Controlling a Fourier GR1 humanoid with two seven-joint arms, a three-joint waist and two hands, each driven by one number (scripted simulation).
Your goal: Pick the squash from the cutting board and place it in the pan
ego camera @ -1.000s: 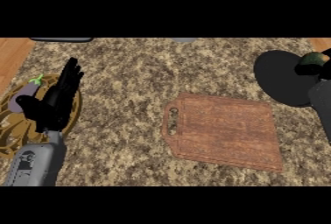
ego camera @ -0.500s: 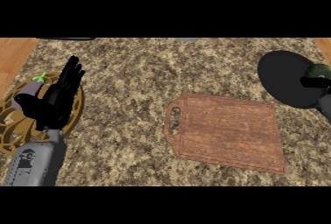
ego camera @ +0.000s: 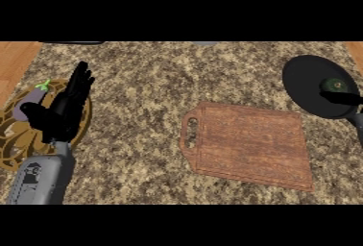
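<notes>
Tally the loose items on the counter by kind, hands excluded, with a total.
Vegetables: 2, squash and eggplant
Pans: 1
Cutting boards: 1
Patterned plates: 1
Total: 5

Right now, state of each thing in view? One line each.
cutting board: flat on the counter, nothing on it
pan: at the right edge, holds the squash
squash: inside the pan
right hand: dark shape over the pan, fingers unclear
left hand: open, fingers up, resting at left
eggplant: on the patterned plate, partly hidden
</notes>
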